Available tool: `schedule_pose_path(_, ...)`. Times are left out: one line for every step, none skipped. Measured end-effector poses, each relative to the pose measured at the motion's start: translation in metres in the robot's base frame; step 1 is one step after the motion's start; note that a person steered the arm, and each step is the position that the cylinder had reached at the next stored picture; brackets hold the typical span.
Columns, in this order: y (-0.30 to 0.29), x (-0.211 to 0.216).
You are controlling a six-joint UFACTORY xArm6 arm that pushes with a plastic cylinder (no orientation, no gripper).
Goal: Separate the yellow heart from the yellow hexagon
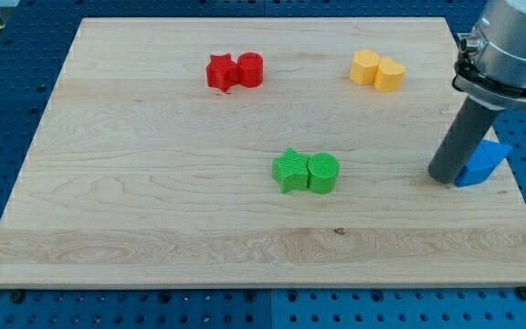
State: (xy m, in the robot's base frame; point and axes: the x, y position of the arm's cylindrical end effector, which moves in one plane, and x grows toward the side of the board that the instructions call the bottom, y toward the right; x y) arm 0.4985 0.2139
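Pale wood desk (153, 210), grain running side to side, sits on a blue pegboard (7, 82). No containers on it; blocks lie loose in pairs. Yellow hexagon (365, 68) and yellow heart (390, 75) near the far edge toward the right corner, touching, hexagon on the view's left of the heart. Red star (220, 72) and red cylinder (250, 69) touching, near the far edge left of centre. Green star (290, 170) and green cylinder (323, 173) touching, about mid-desk, slightly toward the near edge. Blue block (482, 163) by the right edge, partly hidden behind the rod; shape hard to make out, looks pointed or wedge-like. Arm enters from the view's top right, grey housing cut off by the frame, dark rod leaning slightly down to the left. My tip (445, 176) rests on the desk just beside the blue block, on its left, apparently touching it. Tip well apart from the yellow pair, nearer the near edge than they are. No claw fitted on this arm, so no spread or pinch to report.
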Motion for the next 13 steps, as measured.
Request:
schedule_pose_path(0.003,-0.012)
schedule_pose_path(-0.004,-0.066)
schedule_pose_path(0.028,-0.112)
schedule_pose_path(0.073,-0.155)
schedule_pose_path(0.065,-0.188)
schedule_pose_path(0.001,-0.188)
schedule_pose_path(-0.058,-0.170)
schedule_pose_path(-0.106,-0.125)
schedule_pose_path(-0.103,-0.142)
schedule_pose_path(-0.079,-0.172)
schedule_pose_path(-0.050,-0.146)
schedule_pose_path(-0.071,-0.091)
schedule_pose_path(-0.132,-0.043)
